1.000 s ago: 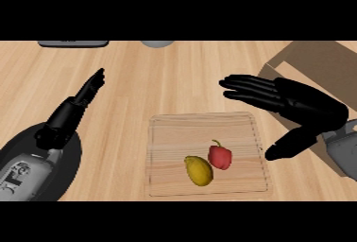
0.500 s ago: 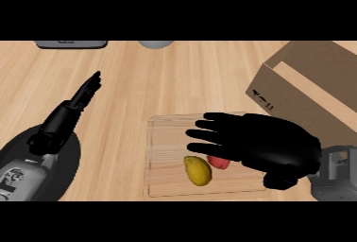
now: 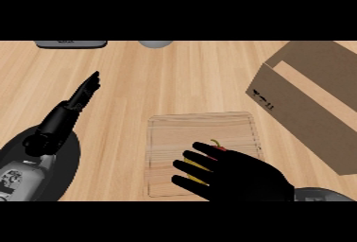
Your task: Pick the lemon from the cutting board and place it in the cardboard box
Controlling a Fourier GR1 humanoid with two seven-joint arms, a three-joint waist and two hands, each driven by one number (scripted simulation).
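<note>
Pale wooden counter, bearing a light rectangular wooden cutting board with an open brown cardboard box near its right, likely for a short carry. Black right hand poised over the board, fingers spread and nearly straight, covering the yellow oval lemon — only a sliver showing, nothing grasped yet. Black left hand resting open at left.
</note>
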